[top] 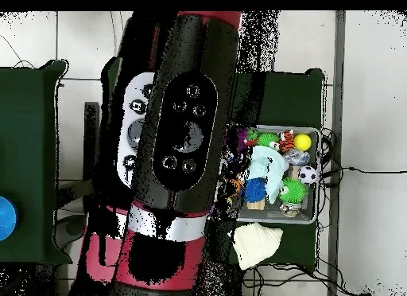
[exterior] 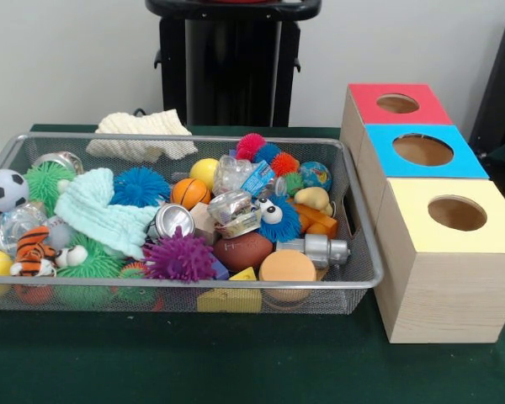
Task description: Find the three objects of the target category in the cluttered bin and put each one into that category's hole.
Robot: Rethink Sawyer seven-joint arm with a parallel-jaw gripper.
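Clutter fills the wire mesh bin (exterior: 364, 244) on the green table (exterior: 236, 362): a purple spiky ball (exterior: 178, 257) near the front, a blue spiky ball (exterior: 140, 185) further back, an orange mini basketball (exterior: 189, 193), a brown toy football (exterior: 242, 251), a soccer ball (exterior: 3, 189) against the left wall, a toy tiger (exterior: 35, 251), and a pale mint cloth (exterior: 101, 215) draped over the heap. A cream knitted cloth (exterior: 143, 133) hangs over the far rim. Just beside the bin stand three wooden boxes, each with a round hole on top: red box (exterior: 397, 103) furthest back, blue box (exterior: 422, 150) in the middle, yellow box (exterior: 456, 215) nearest. From above, the robot arm (top: 175, 142) covers most of the scene and hides part of the bin; the hand itself doesn't seem to show anywhere, so I cannot tell how its fingers stand.
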